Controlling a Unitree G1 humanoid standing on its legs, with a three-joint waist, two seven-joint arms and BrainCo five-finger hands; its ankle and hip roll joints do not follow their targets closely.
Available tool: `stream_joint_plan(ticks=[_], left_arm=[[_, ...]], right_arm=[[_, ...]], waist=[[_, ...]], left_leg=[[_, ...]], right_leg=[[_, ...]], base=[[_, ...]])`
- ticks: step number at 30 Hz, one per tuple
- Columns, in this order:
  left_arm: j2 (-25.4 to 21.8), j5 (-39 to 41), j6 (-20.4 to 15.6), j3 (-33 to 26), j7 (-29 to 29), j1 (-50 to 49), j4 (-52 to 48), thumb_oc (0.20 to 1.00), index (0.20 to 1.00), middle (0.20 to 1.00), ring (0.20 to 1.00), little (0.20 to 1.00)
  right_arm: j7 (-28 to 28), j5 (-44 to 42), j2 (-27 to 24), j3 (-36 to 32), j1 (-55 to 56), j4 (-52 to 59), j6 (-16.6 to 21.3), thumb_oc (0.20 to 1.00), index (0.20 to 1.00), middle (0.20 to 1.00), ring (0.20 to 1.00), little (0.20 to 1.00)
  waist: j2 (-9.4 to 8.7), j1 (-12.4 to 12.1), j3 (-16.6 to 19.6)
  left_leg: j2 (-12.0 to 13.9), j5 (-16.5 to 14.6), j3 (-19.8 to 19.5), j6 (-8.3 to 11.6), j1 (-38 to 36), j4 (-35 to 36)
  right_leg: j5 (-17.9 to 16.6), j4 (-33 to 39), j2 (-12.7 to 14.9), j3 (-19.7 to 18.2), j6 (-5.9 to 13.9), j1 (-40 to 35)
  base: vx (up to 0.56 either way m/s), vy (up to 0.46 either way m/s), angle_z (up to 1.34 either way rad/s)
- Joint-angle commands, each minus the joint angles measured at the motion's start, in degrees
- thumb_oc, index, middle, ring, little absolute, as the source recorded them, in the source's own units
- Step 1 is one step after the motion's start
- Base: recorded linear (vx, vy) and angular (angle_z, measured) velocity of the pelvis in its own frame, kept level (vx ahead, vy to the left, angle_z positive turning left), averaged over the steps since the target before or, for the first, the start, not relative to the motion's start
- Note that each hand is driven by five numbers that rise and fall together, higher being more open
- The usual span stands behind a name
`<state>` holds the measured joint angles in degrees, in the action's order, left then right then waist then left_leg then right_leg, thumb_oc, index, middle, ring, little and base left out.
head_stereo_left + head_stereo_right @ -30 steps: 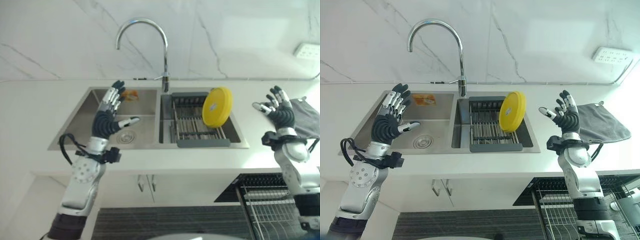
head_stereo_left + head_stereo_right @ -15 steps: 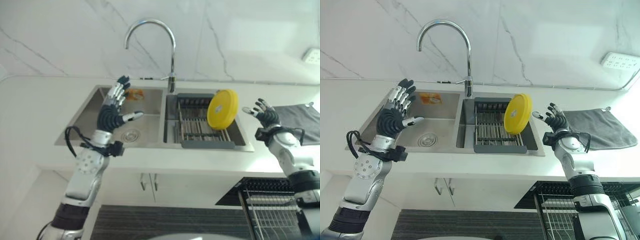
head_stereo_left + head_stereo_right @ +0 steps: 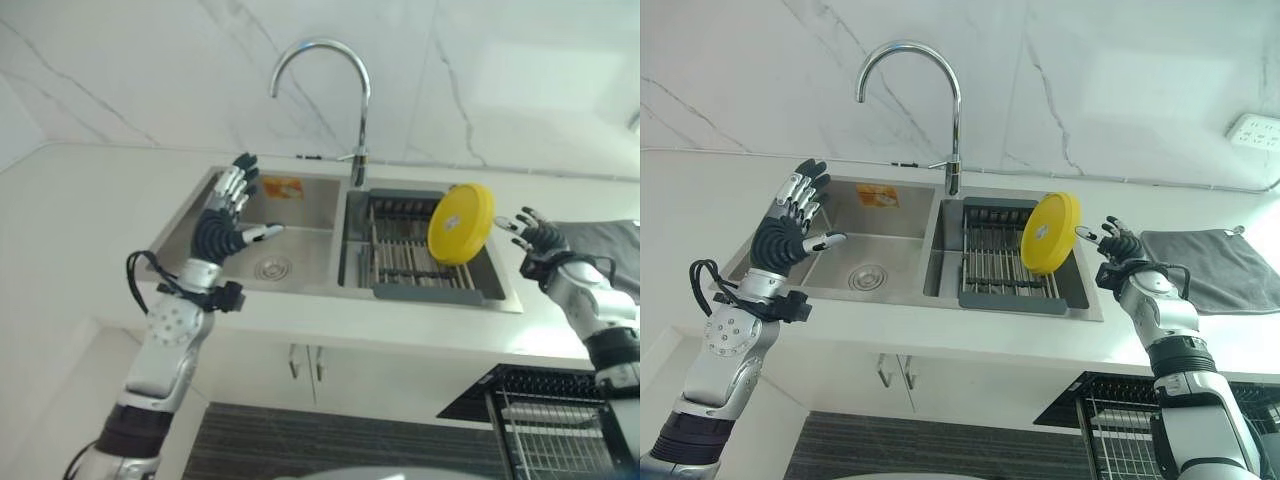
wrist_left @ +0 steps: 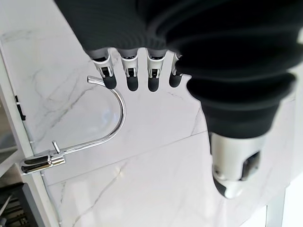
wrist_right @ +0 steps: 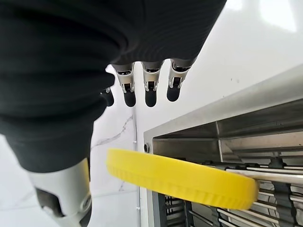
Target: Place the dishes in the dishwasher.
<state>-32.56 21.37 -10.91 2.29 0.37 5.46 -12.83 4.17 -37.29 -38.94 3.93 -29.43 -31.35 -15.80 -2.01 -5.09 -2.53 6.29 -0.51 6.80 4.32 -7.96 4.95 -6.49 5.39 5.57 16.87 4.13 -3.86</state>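
Right hand (image 3: 1124, 247), fingers spread and empty, hovers just beside the yellow plate (image 3: 1050, 233) leaning in the sink rack (image 3: 990, 262); best to pinch its upper rim, left hand (image 3: 785, 232) open, idle over the sink.

Bright, even, diffuse light throughout; white marble wall (image 3: 1120, 80) and counter (image 3: 940, 335) near washed out. Soft bright patch on wall, upper right of left eye view. Glare streaks along chrome faucet (image 3: 930, 90) arch. Sink (image 3: 865, 250) steel shows pale sheen, darker shade against near wall. Yellow plate (image 3: 1050, 233) evenly lit, faint shade on rack (image 3: 1000, 265) behind. Dim zone under counter, lower frame. Left eye view slightly softer than right. Wrist views: dark cover close, unfocused; counter overexposed at upper right of right wrist view.
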Motion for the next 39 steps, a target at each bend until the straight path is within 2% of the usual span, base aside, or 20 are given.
stream_joint_plan(ticks=[1, 13, 39], left_arm=[[-2.99, 1.70, -1.32, 2.21, -0.44, 3.54, -0.08, 1.000, 1.000, 1.000, 1.000, 1.000], [-4.81, 2.57, 0.46, 1.29, -1.32, 2.44, -1.56, 1.000, 1.000, 1.000, 1.000, 1.000], [-5.63, 2.88, -0.32, 1.44, -1.19, 1.29, -1.08, 1.000, 1.000, 1.000, 1.000, 1.000]], right_arm=[[-0.14, -2.19, -4.34, 0.54, -6.02, -0.98, 1.94, 1.000, 1.000, 1.000, 1.000, 1.000], [0.25, -2.55, -4.19, -0.19, -5.17, -0.73, 2.21, 1.000, 1.000, 1.000, 1.000, 1.000], [0.26, -3.94, -5.67, 1.20, -9.36, -5.01, 1.78, 1.000, 1.000, 1.000, 1.000, 1.000]], waist=[[-0.48, -1.23, 1.26], [0.31, -1.10, 0.63], [0.36, -2.80, 0.16]], left_leg=[[-1.06, 1.48, 1.07, -0.63, 1.25, 0.05], [-0.89, 1.59, 1.32, -0.40, 1.54, 0.05], [-0.91, 2.03, 0.19, -0.06, 1.56, 0.05]], right_leg=[[2.01, -0.39, 2.01, 0.94, 2.40, -3.60], [2.09, -0.39, 2.15, 1.08, 2.48, -3.36], [2.60, -0.39, 2.03, 2.49, 2.25, -4.33]], base=[[0.07, -0.028, 0.04], [0.05, -0.030, 0.05], [0.00, 0.001, 0.02]])
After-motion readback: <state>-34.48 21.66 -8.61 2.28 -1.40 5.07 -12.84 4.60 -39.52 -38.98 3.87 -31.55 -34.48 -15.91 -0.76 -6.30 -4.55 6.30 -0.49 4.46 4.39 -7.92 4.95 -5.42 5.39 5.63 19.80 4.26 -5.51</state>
